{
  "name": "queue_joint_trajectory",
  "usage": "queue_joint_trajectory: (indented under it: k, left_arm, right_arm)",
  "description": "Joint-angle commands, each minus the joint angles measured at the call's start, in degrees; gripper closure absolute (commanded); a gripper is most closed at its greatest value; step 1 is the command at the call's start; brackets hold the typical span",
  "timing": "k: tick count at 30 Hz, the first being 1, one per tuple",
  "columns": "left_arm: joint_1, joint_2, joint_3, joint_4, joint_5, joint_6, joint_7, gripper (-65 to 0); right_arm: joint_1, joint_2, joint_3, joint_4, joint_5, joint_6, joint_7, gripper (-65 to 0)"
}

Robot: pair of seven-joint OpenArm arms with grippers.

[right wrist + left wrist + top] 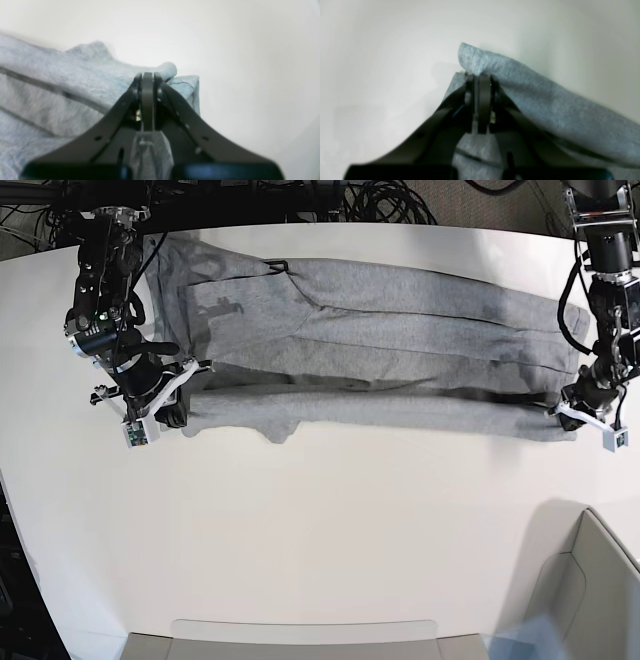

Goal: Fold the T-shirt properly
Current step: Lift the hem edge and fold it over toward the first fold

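Note:
The heather-grey T-shirt [380,330] lies stretched sideways across the far half of the white table [330,520], its near edge lifted into a long fold. My left gripper [566,409] is at the base view's right end, shut on a bunched corner of the T-shirt [520,85]. The left gripper [480,78] shows its fingers pressed together with cloth between them. My right gripper [183,408] is at the base view's left end, shut on the other corner. In the right wrist view the right gripper [148,76] pinches the T-shirt [75,82].
Black cables [390,202] lie behind the table's far edge. A pale grey bin [580,590] stands at the near right corner. A flat pale tray edge [300,635] runs along the near side.

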Motion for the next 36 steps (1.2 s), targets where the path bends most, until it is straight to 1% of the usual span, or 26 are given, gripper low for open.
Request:
queue_joint_trajectory:
  k: [1,4,6,11,17,19,22,25,27,30,34,36]
  left_arm:
    - [-0.26,-1.73,-2.12,1.54,-0.37,0.02,-0.88,0.0]
    - [1.06,-1.38,-5.29,1.98,-0.37,-0.15,2.64,0.0]
    - [1.24,-1.29,-6.70,2.06,-0.37,-0.24,3.78,0.0]
    - [3.17,-1.56,-8.19,2.15,-0.37,-0.33,4.31,0.0]
    - [7.57,-1.56,-8.45,7.08,-0.37,-0.33,4.49,0.0]
    - [8.62,-1.56,-8.54,8.13,-0.37,-0.24,4.49,0.0]
    - [10.03,-1.56,-8.54,9.27,-0.37,-0.24,4.31,0.0]
    - [10.11,-1.56,-8.54,9.71,-0.37,-0.24,4.40,0.0]
    - [10.11,-1.56,-8.54,9.71,-0.37,-0.24,4.40,0.0]
    - [10.82,-1.56,-8.63,9.80,-0.37,-0.24,4.49,0.0]
    - [13.72,-1.65,-11.88,13.32,-0.37,-0.24,4.75,0.0]
    - [14.69,-1.65,-13.02,14.28,-0.37,-0.24,6.24,0.0]
  right_arm:
    - [0.28,0.43,0.24,1.89,0.52,0.21,1.53,0.0]
    - [-1.48,0.34,0.24,3.73,0.52,0.21,1.44,0.0]
    - [-2.79,0.34,0.24,4.96,0.52,0.21,1.44,0.0]
    - [-6.22,0.16,0.24,8.04,0.52,0.12,1.44,0.0]
    - [-9.74,0.16,0.33,9.45,0.61,0.12,1.44,0.0]
    - [-11.15,0.07,1.56,9.53,0.87,0.12,1.53,0.0]
    - [-12.29,-1.24,5.25,9.53,5.62,0.21,1.53,0.0]
    - [-13.78,-1.07,8.51,9.53,11.16,0.21,1.53,0.0]
    - [-14.66,-0.98,9.56,9.62,13.35,0.21,1.53,0.0]
    - [-15.72,-0.98,10.18,9.89,14.32,0.21,1.53,0.0]
    - [-17.39,-0.98,10.18,9.89,14.32,0.21,1.80,0.0]
    - [-18.27,-0.98,10.18,9.89,14.41,0.21,1.88,0.0]
